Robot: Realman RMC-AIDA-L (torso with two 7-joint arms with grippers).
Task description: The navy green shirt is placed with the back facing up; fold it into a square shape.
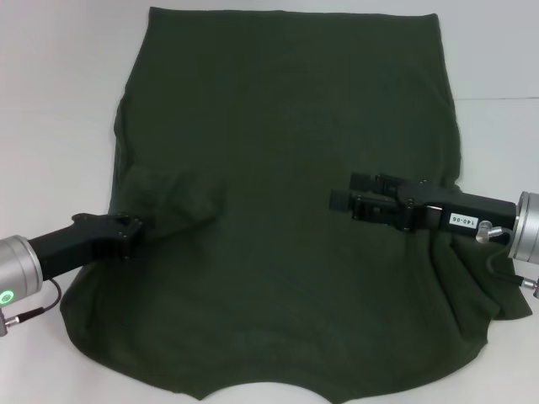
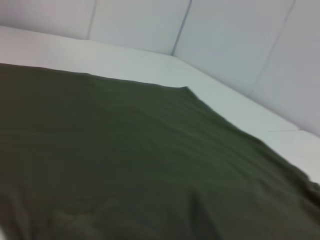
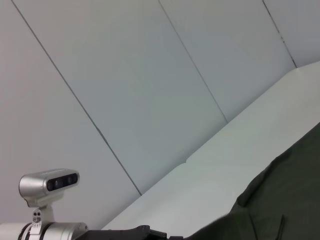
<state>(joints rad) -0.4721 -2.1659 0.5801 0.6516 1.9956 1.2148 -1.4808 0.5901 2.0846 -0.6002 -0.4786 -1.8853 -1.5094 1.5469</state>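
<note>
I see the green shirt (image 1: 286,168) spread on the white table (image 1: 50,101), my left gripper (image 1: 135,231) pinching its left edge and my right gripper (image 1: 345,195) open above it.

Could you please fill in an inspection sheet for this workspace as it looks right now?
Surface: white table, bare around the cloth.
Job's things: navy green shirt spread mostly flat; a fold of cloth lies inward near the left side, and the right lower edge is bunched into wrinkles.
Clutter: nothing seen.
Grippers: left gripper low at the shirt's left edge, at the cloth; whether it grips cannot be told. Right gripper above the shirt's right half, fingers open, holding nothing.
Cables: a thin cable loops by the left wrist, another by the right wrist.
Surroundings: white panelled walls behind the table.
</note>
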